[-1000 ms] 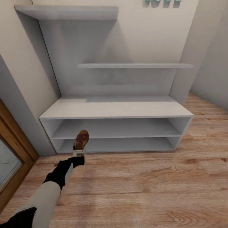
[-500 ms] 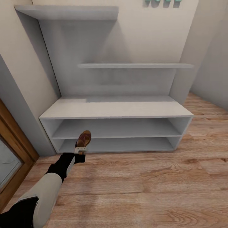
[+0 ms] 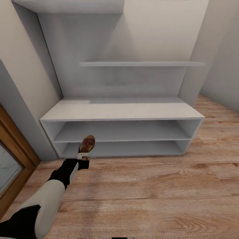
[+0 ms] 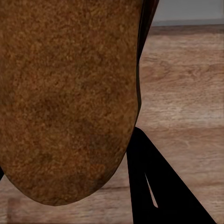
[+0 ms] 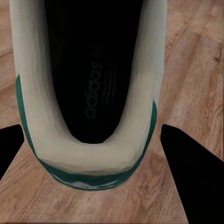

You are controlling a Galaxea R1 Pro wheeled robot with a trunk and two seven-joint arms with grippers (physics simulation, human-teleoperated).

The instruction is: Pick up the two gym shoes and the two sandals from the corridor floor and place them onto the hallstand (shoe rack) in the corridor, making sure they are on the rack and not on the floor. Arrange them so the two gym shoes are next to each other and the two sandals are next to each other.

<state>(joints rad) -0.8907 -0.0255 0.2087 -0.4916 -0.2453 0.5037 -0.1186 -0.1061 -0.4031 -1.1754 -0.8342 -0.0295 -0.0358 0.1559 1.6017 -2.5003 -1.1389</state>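
One sandal (image 3: 87,144) is clamped in the left gripper (image 3: 84,155), toe pointing up toward the hallstand (image 3: 121,112) at about 12 o'clock from the wrist. In the head view the sandal sits in front of the lower left shelf opening, at roughly 7 o'clock from the bench top's centre; cannot tell whether it is inside the shelf or just in front of it. Left arm reaches in from the 7 o'clock corner over the corridor floor (image 3: 149,192).

Left wrist view: tan-brown sandal sole (image 4: 70,98) up close, one dark finger (image 4: 158,186) at its edge, plank floor behind, pale strip of the rack at the far side.

Right wrist view: a gym shoe (image 5: 91,93) seen from above its opening, white collar, green heel trim, dark insole with printed lettering. The right gripper (image 5: 91,158) has its dark fingers (image 5: 193,172) on either side of the heel, set fairly wide; cannot tell if they are touching the shoe. Wood floor lies under the shoe.

Hallstand's bench top, both open shelves and wall shelves (image 3: 139,63) look bare.
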